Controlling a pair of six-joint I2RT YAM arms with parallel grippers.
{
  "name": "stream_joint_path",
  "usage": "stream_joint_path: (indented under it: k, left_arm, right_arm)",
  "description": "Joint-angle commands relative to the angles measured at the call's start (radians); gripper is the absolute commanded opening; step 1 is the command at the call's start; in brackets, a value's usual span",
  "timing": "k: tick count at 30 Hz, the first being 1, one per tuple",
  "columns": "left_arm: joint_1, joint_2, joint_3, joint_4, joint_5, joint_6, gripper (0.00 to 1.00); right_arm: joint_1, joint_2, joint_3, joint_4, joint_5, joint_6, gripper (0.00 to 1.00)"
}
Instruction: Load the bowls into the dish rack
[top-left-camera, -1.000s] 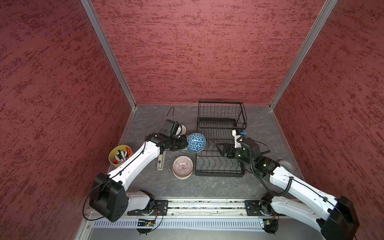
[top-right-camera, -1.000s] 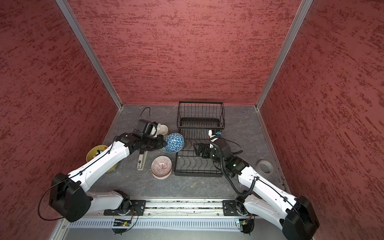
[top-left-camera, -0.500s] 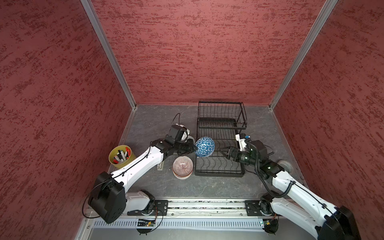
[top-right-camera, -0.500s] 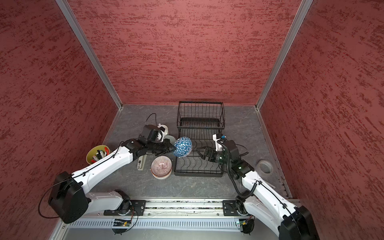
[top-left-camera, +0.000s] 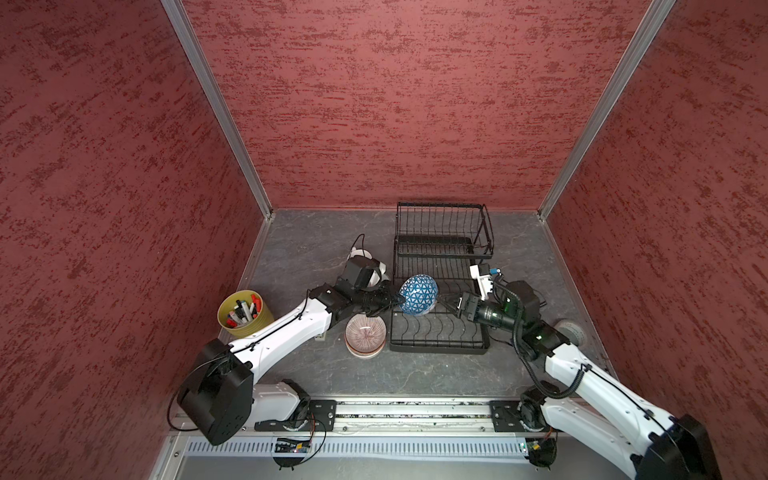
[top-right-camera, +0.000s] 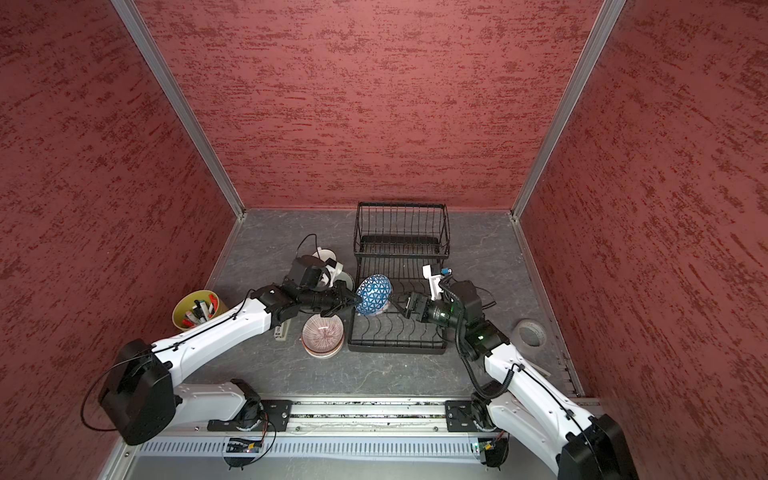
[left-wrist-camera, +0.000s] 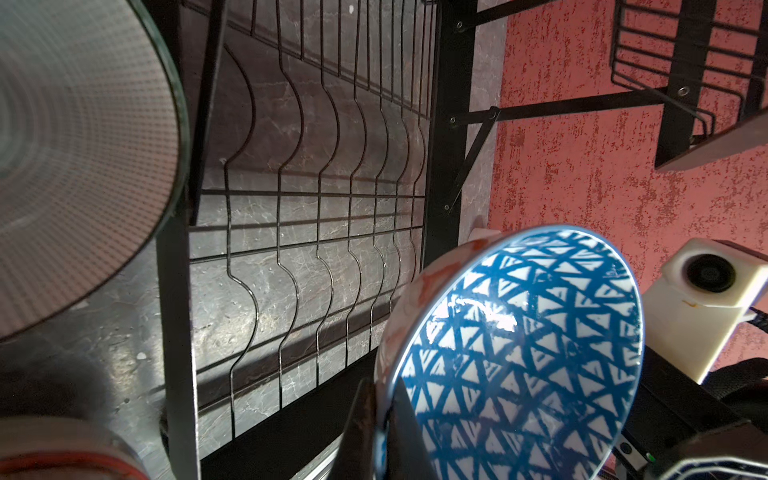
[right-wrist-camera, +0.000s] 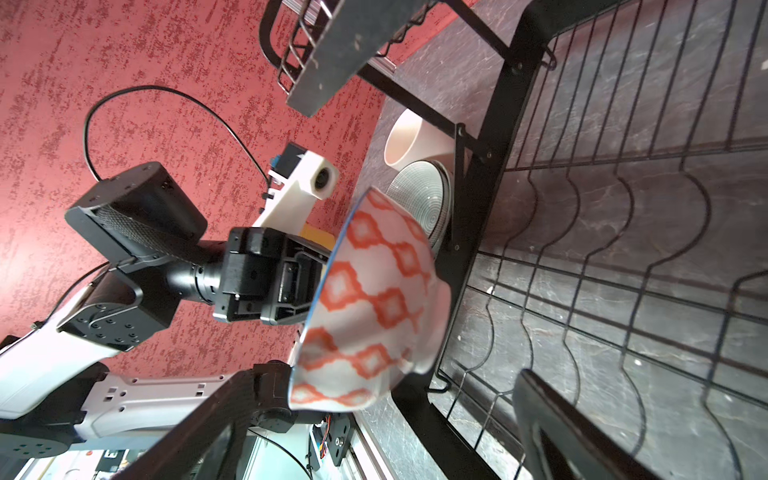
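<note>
Left hand (top-left-camera: 392, 300) pinching blue bowl (top-left-camera: 419, 294) by the rim, on edge over the dish rack (top-left-camera: 440, 345).
Bowl hangs above the lower tier's left side. Right hand (top-left-camera: 446, 303) spread wide, just beside it. Pink bowls (top-left-camera: 365, 335) stacked on bench beside rack.

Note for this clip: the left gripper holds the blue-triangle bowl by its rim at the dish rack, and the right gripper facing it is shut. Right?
Not quite. The right gripper is open: the right wrist view shows its fingers spread wide apart. The rest stands: the left gripper holds the blue-triangle bowl by its rim at the dish rack.
</note>
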Motion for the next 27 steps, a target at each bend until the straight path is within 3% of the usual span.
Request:
stream_joint_path:
  k: [1, 11, 27]
  left_arm:
    - [-0.020, 0.008, 0.008, 0.116, 0.024, -0.040, 0.00]
    - [-0.038, 0.064, 0.008, 0.206, 0.047, -0.082, 0.00]
    - [-0.049, 0.084, 0.004, 0.260, 0.072, -0.111, 0.00]
  right_arm:
    - [-0.005, 0.005, -0.012, 0.050, -0.029, 0.020, 0.99]
    - [-0.005, 0.003, -0.047, 0.042, -0.007, 0.029, 0.94]
    - [-0.006, 0.023, -0.103, 0.209, 0.022, 0.103, 0.87]
